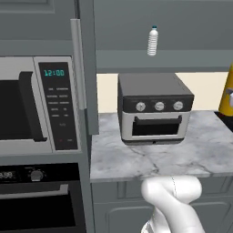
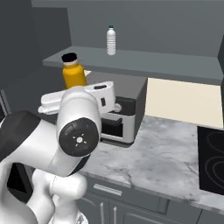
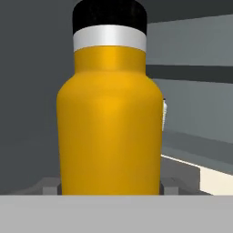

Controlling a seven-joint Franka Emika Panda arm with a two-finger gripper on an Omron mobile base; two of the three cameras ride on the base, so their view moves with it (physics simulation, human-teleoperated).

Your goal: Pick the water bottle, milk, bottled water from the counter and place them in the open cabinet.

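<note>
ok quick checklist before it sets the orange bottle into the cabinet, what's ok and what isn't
1. Grip on the water bottle: ok. The hand view shows it upright between the fingers, and in the right base view it is lifted clear of the counter.
2. Bottle upright: ok, black cap on top.
3. Height against the open cabinet shelf: cannot tell; the bottle's base is hidden behind the arm.
4. Landing spot: ok. The bottled water stands upright on the shelf, with bare shelf on both sides.
5. Clearance over the toaster oven below the shelf: cannot tell.
6. Milk: cannot tell.
</note>
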